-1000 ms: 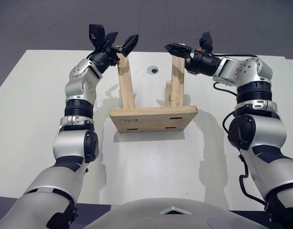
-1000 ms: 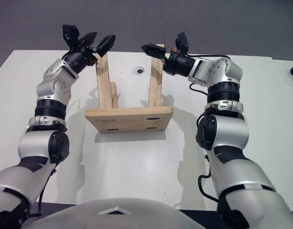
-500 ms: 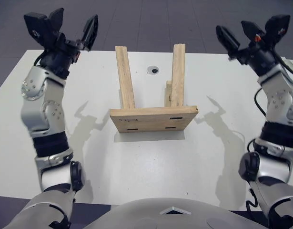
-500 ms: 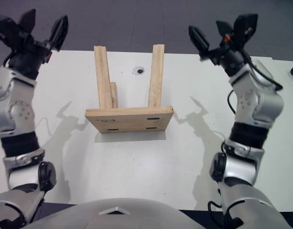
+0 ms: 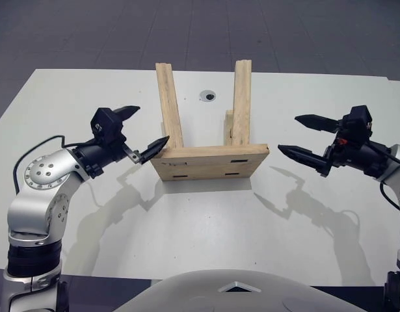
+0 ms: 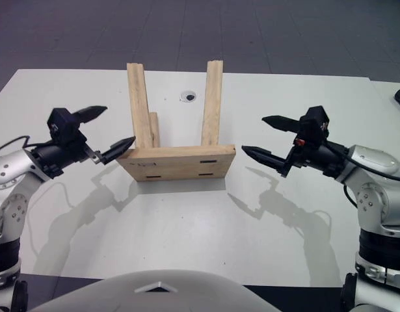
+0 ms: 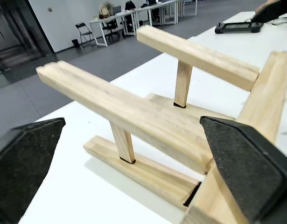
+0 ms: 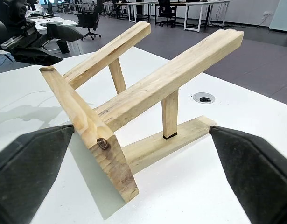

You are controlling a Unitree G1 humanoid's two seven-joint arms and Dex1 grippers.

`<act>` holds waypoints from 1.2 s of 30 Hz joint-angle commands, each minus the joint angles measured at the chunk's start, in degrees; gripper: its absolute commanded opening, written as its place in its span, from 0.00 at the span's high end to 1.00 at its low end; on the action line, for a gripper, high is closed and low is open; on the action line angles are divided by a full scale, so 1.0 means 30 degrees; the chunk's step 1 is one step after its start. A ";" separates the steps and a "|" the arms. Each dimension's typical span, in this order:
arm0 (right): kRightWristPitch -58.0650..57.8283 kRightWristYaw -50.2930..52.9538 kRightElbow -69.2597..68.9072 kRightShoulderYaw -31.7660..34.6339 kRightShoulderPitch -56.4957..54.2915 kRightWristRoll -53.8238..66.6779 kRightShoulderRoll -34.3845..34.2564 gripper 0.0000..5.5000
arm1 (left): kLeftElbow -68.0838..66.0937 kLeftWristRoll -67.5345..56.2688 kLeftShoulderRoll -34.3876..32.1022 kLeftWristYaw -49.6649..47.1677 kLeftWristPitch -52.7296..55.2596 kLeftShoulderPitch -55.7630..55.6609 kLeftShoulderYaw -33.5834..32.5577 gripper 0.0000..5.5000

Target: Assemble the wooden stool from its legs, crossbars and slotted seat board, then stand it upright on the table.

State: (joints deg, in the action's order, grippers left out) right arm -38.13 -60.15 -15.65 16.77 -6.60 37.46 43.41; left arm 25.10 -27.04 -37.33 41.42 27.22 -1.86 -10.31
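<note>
A pale, raw-grained wooden stool (image 5: pixel 209 160) lies on its side on a smooth white table (image 5: pixel 206 227), its square legs (image 5: pixel 168 104) pointing away. The black, pointed left gripper (image 5: pixel 152 123) and right gripper (image 5: pixel 289 133) flank it, jaws spread wide and empty. The eye views show rectangular seat slots (image 5: pixel 239 161). The wrist views show short crossbars (image 8: pixel 170 113).

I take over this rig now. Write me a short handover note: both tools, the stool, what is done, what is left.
Left tool: open, empty, close beside the left end of the seat board.
Right tool: open, empty, apart from its right end.
Stool: on its side on the table, legs pointing away from the robot.
Done: legs, crossbars and seat board look joined.
Left: stand it upright.
</note>
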 commanded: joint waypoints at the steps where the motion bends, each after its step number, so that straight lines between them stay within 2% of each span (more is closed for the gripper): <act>1: 0.0637 -0.0462 0.0679 -0.1235 -0.0089 -0.0424 0.0006 0.02 | -0.0600 -0.0552 -0.0794 0.1425 -0.0185 0.0499 -0.0448 0.02; 6: 0.0982 -0.0597 0.0932 -0.1987 0.0192 -0.0467 -0.0067 0.02 | -0.0856 -0.1797 -0.1143 0.2720 0.0126 0.0793 -0.0956 0.02; 15: 0.1772 -0.0902 0.2763 -0.3814 -0.1248 -0.1254 -0.0468 0.02 | -0.1215 -0.1498 -0.0884 0.3297 0.0216 0.1519 0.0566 0.02; 19: 0.2016 -0.1089 0.3704 -0.4772 -0.2069 -0.1666 -0.0852 0.02 | -0.1887 -0.0913 -0.0158 0.3099 -0.0150 0.0981 0.1955 0.14; 23: 0.2017 -0.1259 0.3832 -0.5299 -0.2263 -0.1743 -0.1120 0.13 | -0.2563 -0.0677 0.0167 0.3326 -0.0643 0.0712 0.2566 0.26; 30: 0.1609 -0.1550 0.3179 -0.5912 -0.2069 -0.1501 -0.1154 0.34 | -0.3036 -0.1401 0.0083 0.3857 -0.0545 0.0605 0.2008 0.48; 36: 0.0369 -0.1278 0.2161 -0.5948 -0.2079 -0.1047 -0.0835 0.50 | -0.2935 -0.2493 -0.0173 0.4790 0.0176 0.0093 0.1625 0.57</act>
State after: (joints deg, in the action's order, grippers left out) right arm -34.78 -63.38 -6.38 -0.31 -12.68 32.90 40.40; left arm 16.22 -32.25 -37.41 55.88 26.96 0.81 -3.78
